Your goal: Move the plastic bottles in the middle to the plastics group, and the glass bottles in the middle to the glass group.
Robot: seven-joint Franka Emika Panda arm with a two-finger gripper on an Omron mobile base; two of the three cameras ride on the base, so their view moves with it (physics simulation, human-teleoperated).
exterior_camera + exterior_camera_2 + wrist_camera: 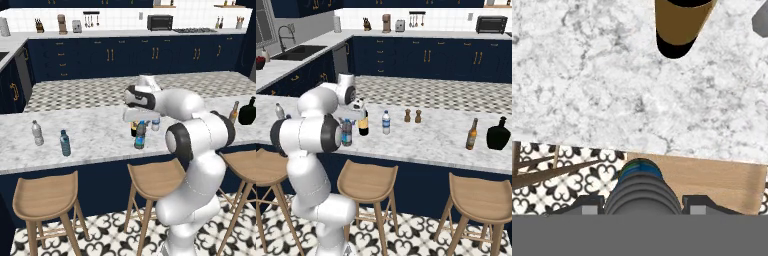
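We hold the grey bottle at the counter's front edge.
Our gripper clamps it; the wine bottle stands just behind, bare marble leftward.

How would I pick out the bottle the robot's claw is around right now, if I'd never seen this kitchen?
Find the long marble counter with wooden stools in front. Near its middle stand three bottles close together, and the gripper is closed around the dark grey-tinted bottle nearest the stools. Its blue label and smoky body set it apart from the tall wine bottle and the clear whitish bottle beside it.
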